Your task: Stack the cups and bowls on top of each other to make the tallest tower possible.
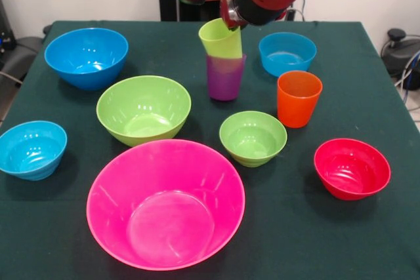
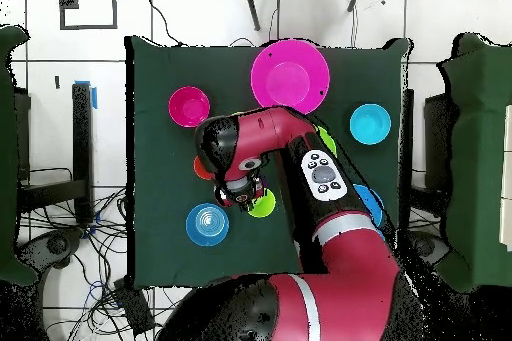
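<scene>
Gripping the lime green cup [image 1: 220, 38] by its rim, gripper [image 1: 231, 23] closed on it, tilting it into the purple cup [image 1: 225, 77] mid-table; looking light, stiff, glossy-slick, best pinched at the lip.

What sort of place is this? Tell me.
Probably a robotics lab or test room: a red robot arm works over a table draped in dark green cloth, with cables trailing across the tiled floor around it.
</scene>
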Tool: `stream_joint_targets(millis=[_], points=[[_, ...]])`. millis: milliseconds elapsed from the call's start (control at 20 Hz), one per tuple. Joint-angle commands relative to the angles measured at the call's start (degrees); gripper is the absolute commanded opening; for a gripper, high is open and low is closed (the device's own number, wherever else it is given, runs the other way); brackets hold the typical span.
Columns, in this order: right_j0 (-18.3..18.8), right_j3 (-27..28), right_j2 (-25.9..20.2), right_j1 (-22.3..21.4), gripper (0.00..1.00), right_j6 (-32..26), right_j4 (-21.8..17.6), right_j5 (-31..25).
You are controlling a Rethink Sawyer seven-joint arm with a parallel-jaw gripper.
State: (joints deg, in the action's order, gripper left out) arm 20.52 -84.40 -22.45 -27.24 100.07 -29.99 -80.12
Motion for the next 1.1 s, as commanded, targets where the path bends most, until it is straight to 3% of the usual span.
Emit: stream_joint_targets(millis=[50,250,1100], points=[[-1.32,2.38,-2.33,0.95,0.00,-5.79,-3.74,5.78],[-0.98,2.37,-3.24,1.14,0.00,-6.37,-3.74,8.36],[-1.86,3.63,-3.48,1.45,0.00,-7.54,-3.83,8.50]])
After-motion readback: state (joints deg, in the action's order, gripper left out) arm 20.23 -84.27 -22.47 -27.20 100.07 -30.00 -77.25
